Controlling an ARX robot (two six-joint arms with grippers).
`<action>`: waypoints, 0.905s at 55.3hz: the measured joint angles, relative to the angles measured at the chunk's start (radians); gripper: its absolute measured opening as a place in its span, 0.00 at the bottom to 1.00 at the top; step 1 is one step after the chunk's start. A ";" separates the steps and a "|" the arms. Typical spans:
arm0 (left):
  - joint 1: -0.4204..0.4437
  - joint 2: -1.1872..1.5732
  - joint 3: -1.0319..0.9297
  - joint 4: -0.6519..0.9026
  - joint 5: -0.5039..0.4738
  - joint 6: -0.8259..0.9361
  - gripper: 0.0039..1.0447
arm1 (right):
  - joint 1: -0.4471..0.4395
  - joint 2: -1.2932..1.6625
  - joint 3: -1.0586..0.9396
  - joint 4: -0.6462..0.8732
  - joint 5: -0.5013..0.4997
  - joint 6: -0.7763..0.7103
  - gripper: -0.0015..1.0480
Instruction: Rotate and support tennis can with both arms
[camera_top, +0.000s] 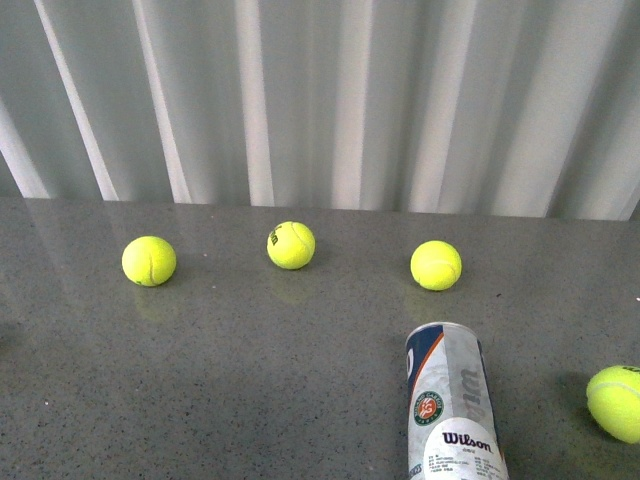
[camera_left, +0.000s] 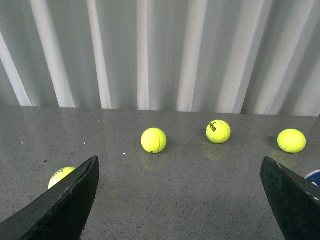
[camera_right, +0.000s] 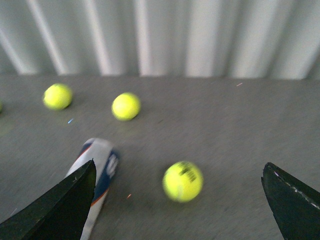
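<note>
Front view: the clear plastic, blue-white-orange labelled tennis can (camera_top: 452, 415) lies flat on the grey speckled tabletop (camera_top: 250, 380), untouched. The black left fingers (camera_left: 65, 205) and right fingers (camera_right: 60, 210) are spread wide and empty, likely readied to straddle it.

On the table (camera_top: 250, 380), three tennis balls lie in a loose row across the far part: one to the left (camera_top: 149, 260), one in the middle (camera_top: 291, 245) set slightly further back, one to the right (camera_top: 436, 265). Behind the table hangs a pleated backdrop (camera_top: 320, 100). The tennis can (camera_top: 452, 405) lies on its side at the near right, in front of the right-hand ball and well apart from it, lengthwise away from the camera. A fourth ball (camera_top: 615, 402) lies just right of it. The left wrist view shows another ball (camera_left: 60, 176) nearer than the row, partly hidden behind the left gripper (camera_left: 180, 162).
</note>
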 joint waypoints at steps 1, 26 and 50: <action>0.000 0.000 0.000 0.000 0.000 0.000 0.94 | -0.021 0.053 0.027 0.041 0.014 0.002 0.93; 0.000 0.000 0.000 0.000 -0.001 0.000 0.94 | 0.069 1.184 0.666 0.055 0.111 0.249 0.93; 0.000 0.000 0.000 0.000 -0.001 0.000 0.94 | 0.479 1.424 0.748 -0.079 0.086 0.357 0.93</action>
